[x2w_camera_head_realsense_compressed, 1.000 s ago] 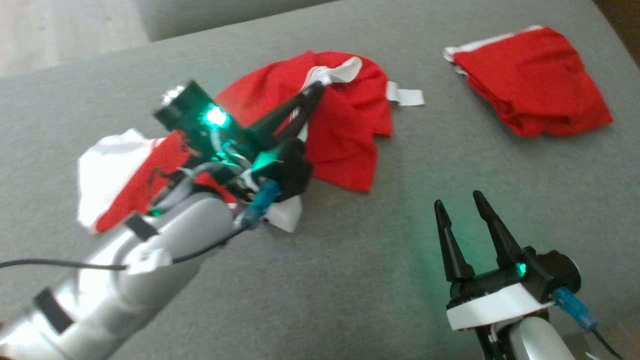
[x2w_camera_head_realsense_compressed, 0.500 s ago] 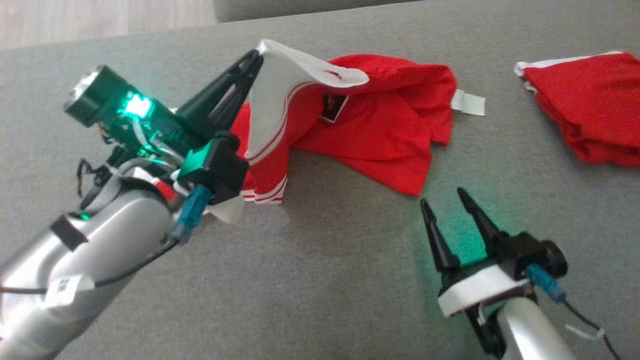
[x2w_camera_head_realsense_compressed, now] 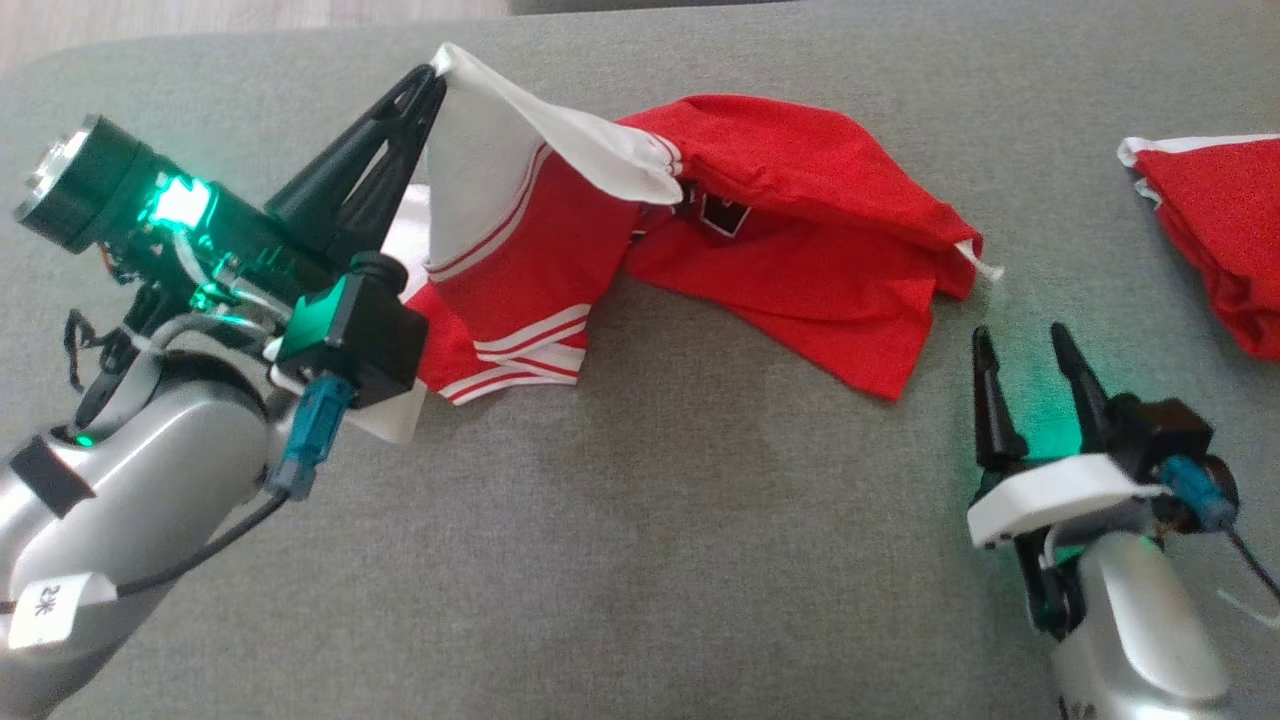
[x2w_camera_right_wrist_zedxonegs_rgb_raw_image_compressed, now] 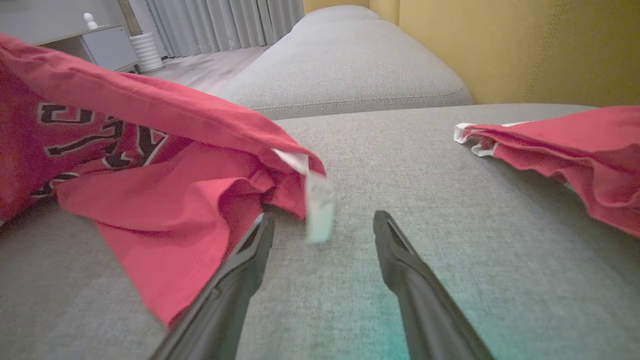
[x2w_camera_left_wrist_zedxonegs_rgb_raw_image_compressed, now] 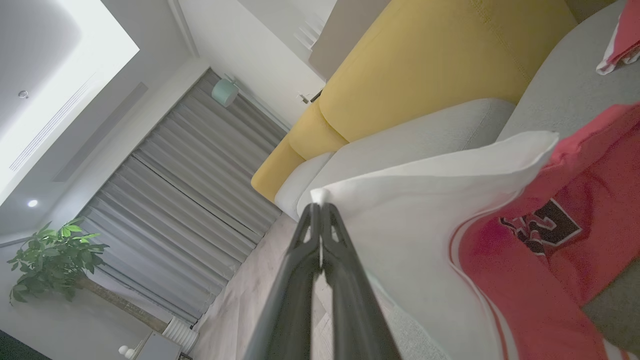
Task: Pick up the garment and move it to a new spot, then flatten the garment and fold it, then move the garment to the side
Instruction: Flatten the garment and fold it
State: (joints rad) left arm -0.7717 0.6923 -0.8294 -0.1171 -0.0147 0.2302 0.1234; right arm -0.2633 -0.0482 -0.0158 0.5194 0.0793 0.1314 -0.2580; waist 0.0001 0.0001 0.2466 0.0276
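Observation:
The garment (x2w_camera_head_realsense_compressed: 800, 260) is a red jersey with a white panel, white stripes and black lettering. It lies on the grey cushion (x2w_camera_head_realsense_compressed: 640, 560), with its left end lifted. My left gripper (x2w_camera_head_realsense_compressed: 435, 75) is shut on the corner of the white panel and holds it above the cushion. In the left wrist view the closed fingertips (x2w_camera_left_wrist_zedxonegs_rgb_raw_image_compressed: 320, 205) pinch that white corner, and the garment (x2w_camera_left_wrist_zedxonegs_rgb_raw_image_compressed: 525, 280) hangs to the right. My right gripper (x2w_camera_head_realsense_compressed: 1020, 335) stands open just below the garment's right corner. In the right wrist view the right gripper (x2w_camera_right_wrist_zedxonegs_rgb_raw_image_compressed: 325, 217) is apart from the garment (x2w_camera_right_wrist_zedxonegs_rgb_raw_image_compressed: 165, 165), whose white tag hangs between the tips.
A second red garment (x2w_camera_head_realsense_compressed: 1220, 220) lies bunched at the far right of the cushion, also the second red garment (x2w_camera_right_wrist_zedxonegs_rgb_raw_image_compressed: 565, 145) in the right wrist view. A yellow backrest (x2w_camera_right_wrist_zedxonegs_rgb_raw_image_compressed: 525, 50) rises behind. Bare grey cushion stretches in front of both arms.
The camera has swung, shifting the scene right. My left gripper has raised the white corner up and to the left, drawing the bunched garment out into a long stretch. The right gripper stays open.

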